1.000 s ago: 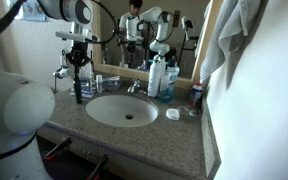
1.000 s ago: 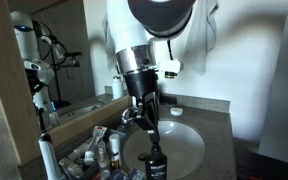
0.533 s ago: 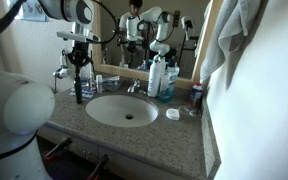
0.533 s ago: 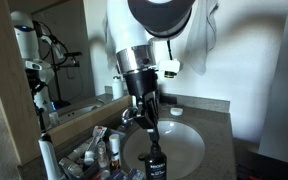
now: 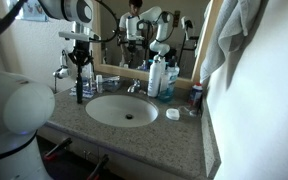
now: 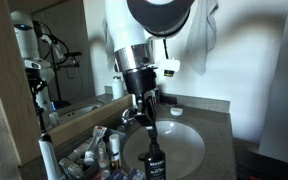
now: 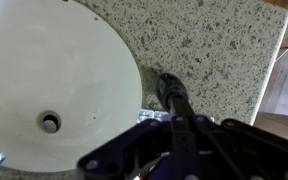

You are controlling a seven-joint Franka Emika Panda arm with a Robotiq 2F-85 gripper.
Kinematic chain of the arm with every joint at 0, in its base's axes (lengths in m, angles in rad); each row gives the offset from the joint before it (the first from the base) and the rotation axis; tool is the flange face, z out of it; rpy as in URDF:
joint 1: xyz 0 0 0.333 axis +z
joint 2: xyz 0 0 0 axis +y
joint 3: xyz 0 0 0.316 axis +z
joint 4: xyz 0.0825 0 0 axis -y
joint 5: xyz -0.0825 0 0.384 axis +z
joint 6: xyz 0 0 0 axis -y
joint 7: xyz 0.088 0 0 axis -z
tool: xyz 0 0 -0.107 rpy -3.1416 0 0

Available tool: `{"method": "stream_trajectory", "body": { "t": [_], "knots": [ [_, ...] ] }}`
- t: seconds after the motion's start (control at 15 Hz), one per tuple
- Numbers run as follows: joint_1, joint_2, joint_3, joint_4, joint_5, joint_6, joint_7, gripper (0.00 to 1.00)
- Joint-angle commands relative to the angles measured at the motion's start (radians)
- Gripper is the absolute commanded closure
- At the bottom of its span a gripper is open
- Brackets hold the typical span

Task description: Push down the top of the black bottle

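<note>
On the counter [image 7: 224,50] beside the sink [image 7: 44,60], the black bottle [image 6: 155,165] stands upright. The gripper [image 6: 150,126] hangs right over its top [image 6: 152,146], fingers pressed together; contact is unclear.

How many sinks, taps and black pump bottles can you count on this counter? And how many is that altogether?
Sink: 1
Tap: 1
Black pump bottle: 1
Total: 3
</note>
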Motion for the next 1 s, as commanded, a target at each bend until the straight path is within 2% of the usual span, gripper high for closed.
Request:
{"method": "stream_trajectory", "body": {
  "t": [0.0, 0.53, 0.93],
  "knots": [
    [0.0, 0.021, 0.005, 0.044, -0.031, -0.027, -0.039, 1.0],
    [0.003, 0.02, 0.009, 0.091, -0.069, -0.032, -0.09, 1.0],
    [-0.002, -0.003, 0.003, 0.178, -0.099, -0.137, -0.089, 1.0]
  ]
}}
